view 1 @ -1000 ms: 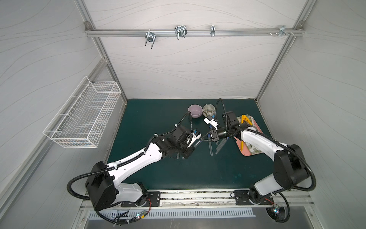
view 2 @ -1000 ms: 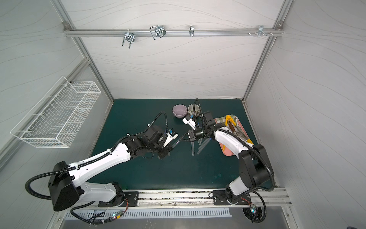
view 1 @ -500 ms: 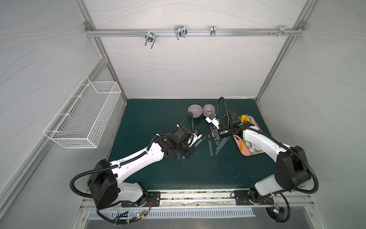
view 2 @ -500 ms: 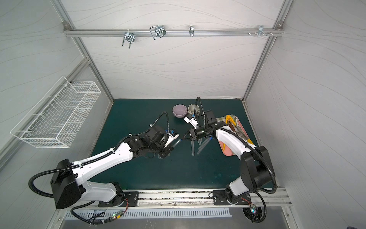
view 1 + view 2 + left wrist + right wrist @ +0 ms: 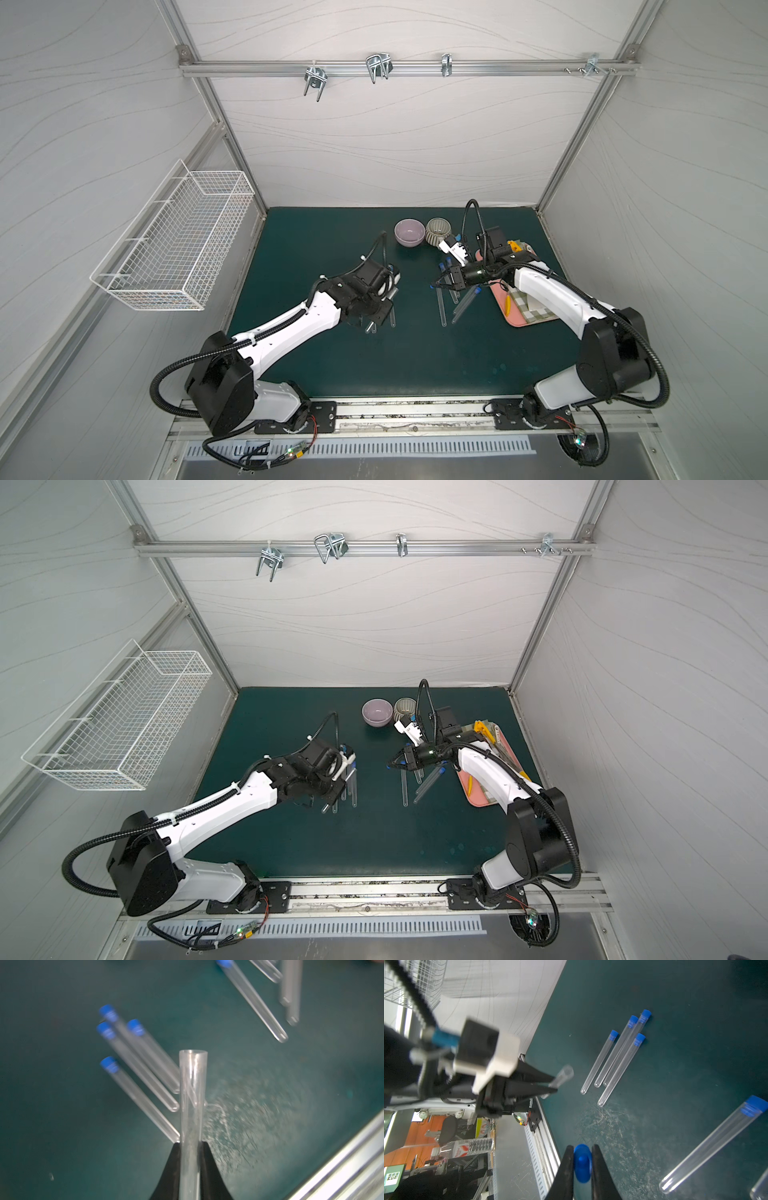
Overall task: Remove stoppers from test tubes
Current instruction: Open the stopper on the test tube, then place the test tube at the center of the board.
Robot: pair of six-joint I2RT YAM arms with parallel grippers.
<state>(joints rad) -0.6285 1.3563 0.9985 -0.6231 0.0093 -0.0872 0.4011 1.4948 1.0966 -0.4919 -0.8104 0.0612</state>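
As right hand point(image 5: 582, 1148) withdraws, stopper point(image 5: 582, 1164) off tube point(image 5: 192, 1095)

At the back ctr of the bench point(image 5: 332, 365) sit a bowl point(image 5: 409, 232) and, just to its right, a cup point(image 5: 439, 230). Fwd of them, mid-bench, lie the left tubes point(image 5: 392, 320), partly under the left arm point(image 5: 291, 328), and, apart from them, the right tubes point(image 5: 441, 309), just beside the tray point(image 5: 515, 320) at the right edge. A basket point(image 5: 178, 245) hangs on the left wall, off the bench.
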